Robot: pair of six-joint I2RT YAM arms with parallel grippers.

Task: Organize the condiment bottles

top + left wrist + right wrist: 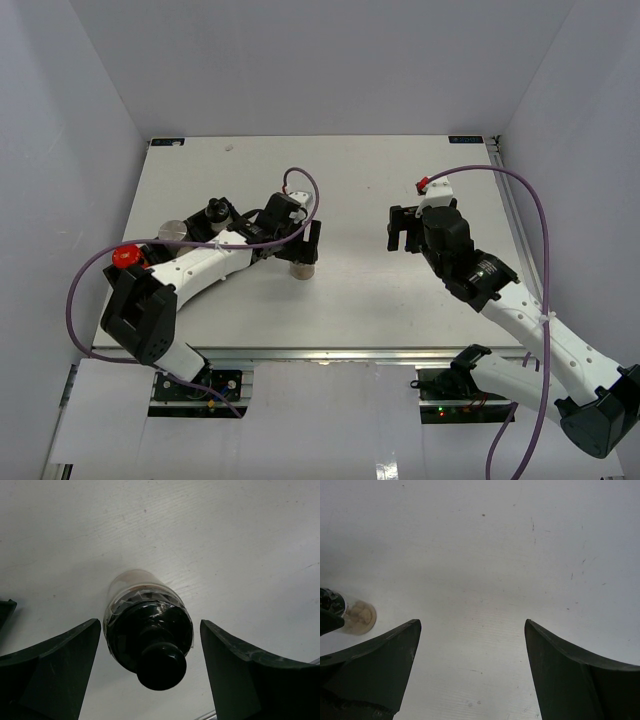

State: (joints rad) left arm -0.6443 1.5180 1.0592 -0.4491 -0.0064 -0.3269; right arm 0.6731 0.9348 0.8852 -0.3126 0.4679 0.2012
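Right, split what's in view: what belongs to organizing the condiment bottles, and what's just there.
Belongs to the job:
- black-capped jar, upright between the open fingers of the left gripper
- second black-capped jar
- silvery-capped jar
- red-capped jar

Just there:
- purple cables
- table
- right gripper, open and empty

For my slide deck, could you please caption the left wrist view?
Open left end effector straddling a black-capped spice jar on the white table.
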